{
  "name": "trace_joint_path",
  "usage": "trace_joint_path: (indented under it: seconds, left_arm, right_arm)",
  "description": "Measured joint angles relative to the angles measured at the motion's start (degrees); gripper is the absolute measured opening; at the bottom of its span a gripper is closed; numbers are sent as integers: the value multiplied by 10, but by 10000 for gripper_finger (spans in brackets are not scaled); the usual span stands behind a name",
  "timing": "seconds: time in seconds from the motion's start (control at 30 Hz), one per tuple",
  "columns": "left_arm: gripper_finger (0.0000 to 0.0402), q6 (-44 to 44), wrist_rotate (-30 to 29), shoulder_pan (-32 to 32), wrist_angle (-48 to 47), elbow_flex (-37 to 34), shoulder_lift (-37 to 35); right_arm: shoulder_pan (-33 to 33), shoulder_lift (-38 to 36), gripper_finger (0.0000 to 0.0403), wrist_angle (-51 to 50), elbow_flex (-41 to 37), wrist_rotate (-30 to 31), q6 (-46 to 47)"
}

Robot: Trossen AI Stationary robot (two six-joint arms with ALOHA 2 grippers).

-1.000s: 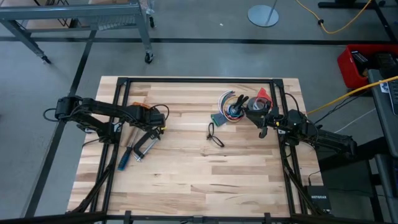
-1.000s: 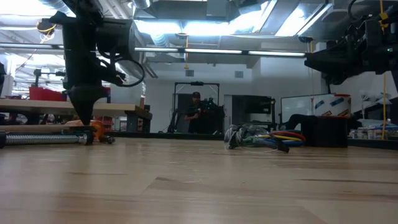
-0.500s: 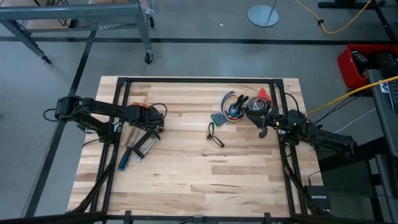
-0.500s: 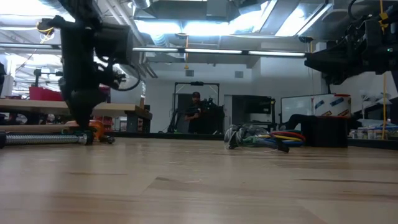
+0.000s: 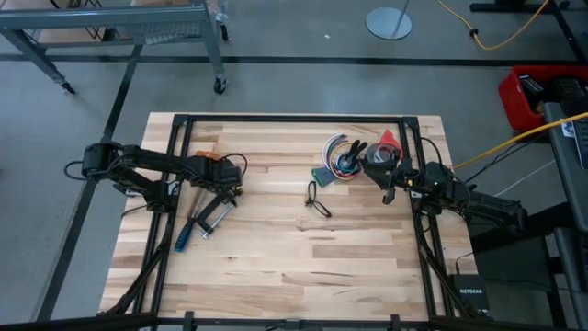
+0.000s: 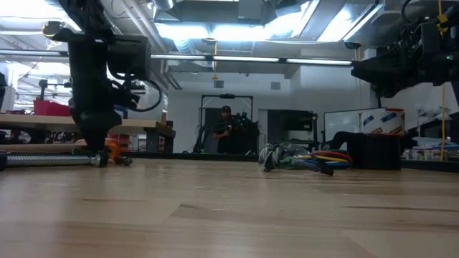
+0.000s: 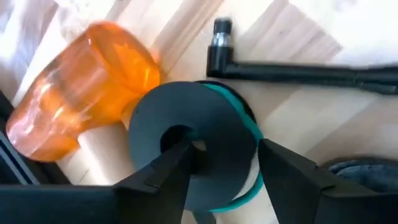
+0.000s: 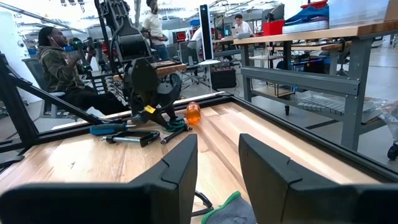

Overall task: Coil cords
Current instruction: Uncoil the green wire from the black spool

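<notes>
In the high view, the left gripper (image 5: 227,184) is being held low just beside the metal clamp (image 5: 207,219), with what is being taken for the cord (image 5: 241,165) arcing close by. In the left wrist view, its jaws are being shown spread around 1 black disc (image 7: 186,143), so the disc is about to be pinched. In the right wrist view, the right gripper (image 8: 217,155) is being kept waiting, jaws spread on nothing, so a slipping loop is being left unsupported.

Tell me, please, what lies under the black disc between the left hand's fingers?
Under the black disc a teal ring and white edge show, on the wooden table; anything beneath stays covered.
</notes>
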Motion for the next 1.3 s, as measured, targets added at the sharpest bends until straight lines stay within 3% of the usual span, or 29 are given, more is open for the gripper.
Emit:
trace_joint_path:
  seconds: [0.2, 0.43, 0.83, 1.3]
  left_arm:
    - [138, -1, 0, 0, 67, -37, -2]
    - [80, 12, 1, 1, 56, -38, -11]
    - [44, 2, 23, 0, 18, 24, -29]
    - [42, 40, 3, 0, 19, 133, -34]
  right_arm:
    - [0, 0, 122, -2, 0, 0, 0]
    - [0, 0, 122, 0, 0, 0, 0]
    - [0, 0, 122, 2, 0, 0, 0]
    - [0, 0, 122, 3, 0, 0, 0]
